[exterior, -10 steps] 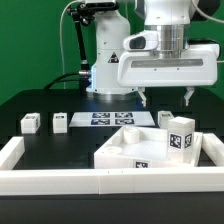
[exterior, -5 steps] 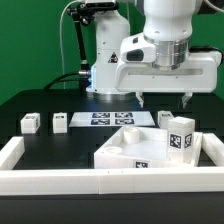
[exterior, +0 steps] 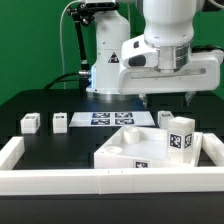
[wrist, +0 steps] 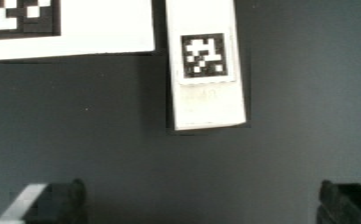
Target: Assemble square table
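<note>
Hovering over the black table (exterior: 55, 100), green backdrop (exterior: 30, 40) behind, my gripper (exterior: 167, 99) gapes wide, empty; a leg (wrist: 211, 72) lies flat right of the marker board (exterior: 105, 118), lengthwise near-to-far.

A tagged white leg post (wrist: 211, 75) lies just beside the marker board (wrist: 70, 30), jaws spread wide.

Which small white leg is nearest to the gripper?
The leg at the marker board's end on the exterior view's right, under the gripper; others lie farther.

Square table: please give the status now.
Two-finger gripper open, empty, above a small white tagged leg post. Large white plastic square slab lies untouched. No obstruction seen.
</note>
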### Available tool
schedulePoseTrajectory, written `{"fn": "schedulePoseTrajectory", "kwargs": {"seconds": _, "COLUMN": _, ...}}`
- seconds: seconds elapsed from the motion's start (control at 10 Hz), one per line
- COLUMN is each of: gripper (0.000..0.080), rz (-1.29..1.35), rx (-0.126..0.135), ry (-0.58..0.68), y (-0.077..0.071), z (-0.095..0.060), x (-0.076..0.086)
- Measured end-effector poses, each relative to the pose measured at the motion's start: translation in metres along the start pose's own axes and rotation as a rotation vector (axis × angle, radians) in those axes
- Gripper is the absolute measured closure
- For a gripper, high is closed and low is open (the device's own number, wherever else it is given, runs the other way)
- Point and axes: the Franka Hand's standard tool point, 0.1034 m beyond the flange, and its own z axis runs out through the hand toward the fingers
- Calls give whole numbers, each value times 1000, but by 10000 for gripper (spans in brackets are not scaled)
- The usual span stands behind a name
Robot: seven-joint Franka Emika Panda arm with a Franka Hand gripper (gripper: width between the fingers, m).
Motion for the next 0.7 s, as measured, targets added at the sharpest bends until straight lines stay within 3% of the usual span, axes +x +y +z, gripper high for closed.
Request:
{"fn": "schedulePoseTrajectory", "kwargs": {"seconds": 0.5, "gripper": 150, "rz": 2, "rx": -1, "ry": -2, "y": 1, "z": 1, "x": 0}}
{"fn": "schedulePoseTrajectory", "kwargs": {"seconds": 0.7, "gripper": 150, "rz": -36, "rx": -8, "ry": 31, "y": 1, "z": 13, "x": -5}}
